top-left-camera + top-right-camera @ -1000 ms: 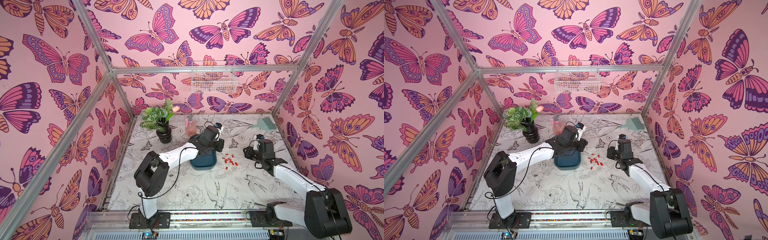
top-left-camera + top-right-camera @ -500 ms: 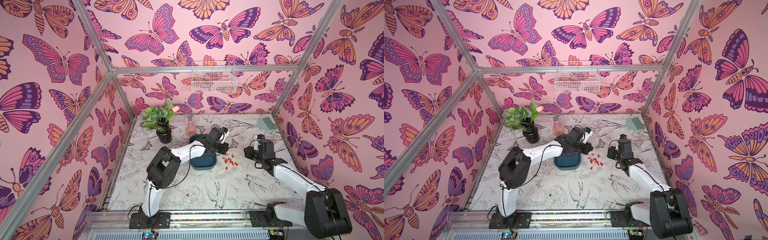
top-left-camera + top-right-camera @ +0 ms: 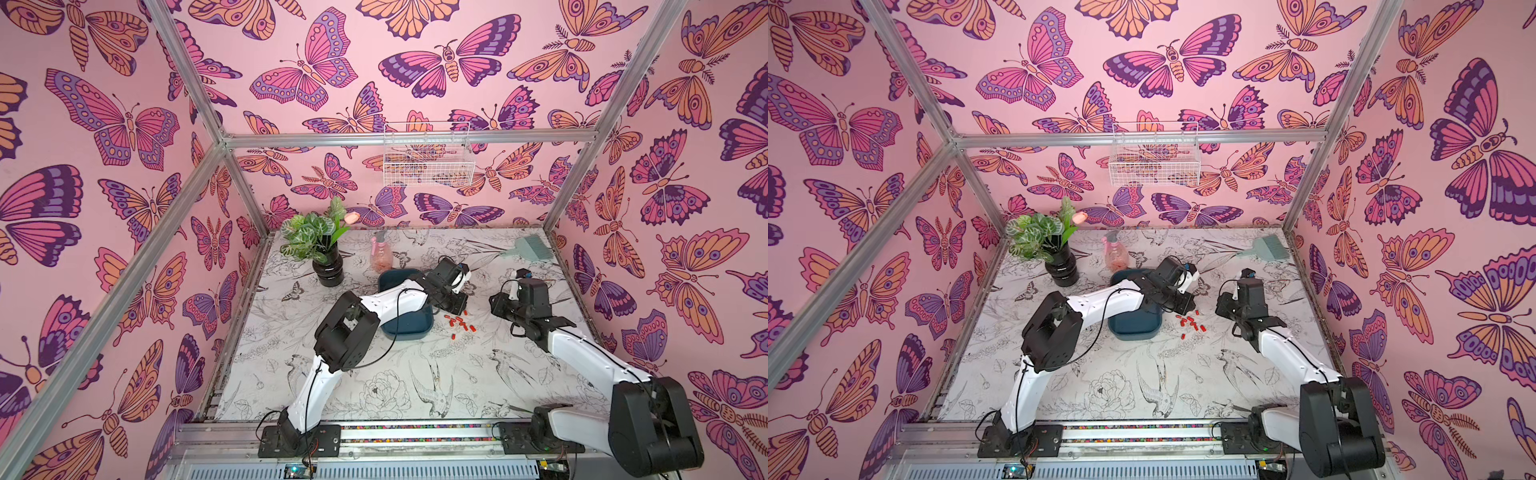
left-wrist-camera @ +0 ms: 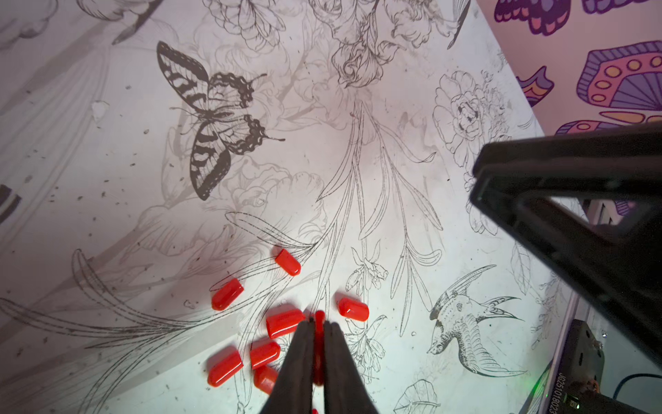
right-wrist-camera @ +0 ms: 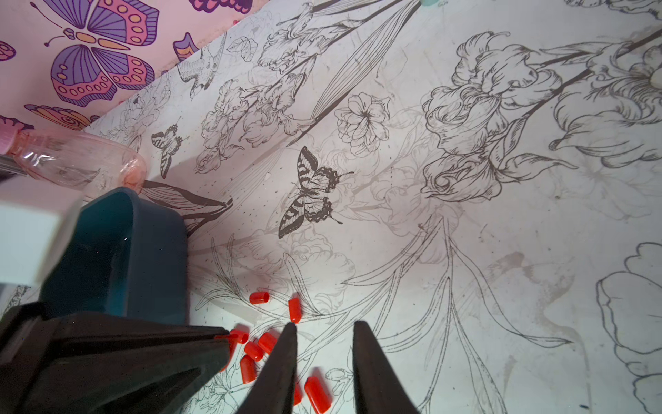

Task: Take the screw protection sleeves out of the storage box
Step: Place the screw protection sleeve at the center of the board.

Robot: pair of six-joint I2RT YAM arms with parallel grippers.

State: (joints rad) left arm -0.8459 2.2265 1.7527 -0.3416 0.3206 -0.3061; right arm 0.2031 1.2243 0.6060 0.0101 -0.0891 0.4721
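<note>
The dark teal storage box (image 3: 409, 326) (image 3: 1133, 326) (image 5: 118, 251) sits mid-table, partly under my left arm. Several red screw protection sleeves (image 3: 459, 323) (image 3: 1192, 323) (image 4: 284, 322) (image 5: 267, 340) lie loose on the table just right of the box. My left gripper (image 3: 459, 309) (image 3: 1192, 309) (image 4: 318, 324) hovers over that pile, shut and empty. Further right, beside the pile, my right gripper (image 3: 496, 306) (image 3: 1222, 307) (image 5: 326, 326) stands open with nothing between its fingers. What shows of the inside of the box past the arm looks empty.
A black vase with a plant (image 3: 328, 270) and a pink spray bottle (image 3: 381, 255) stand behind the box. A teal brush (image 3: 530, 249) lies at the back right. A white wire basket (image 3: 428, 160) hangs on the back wall.
My left gripper has swung right from over the box to above the sleeves on the table. The right arm has not moved.
</note>
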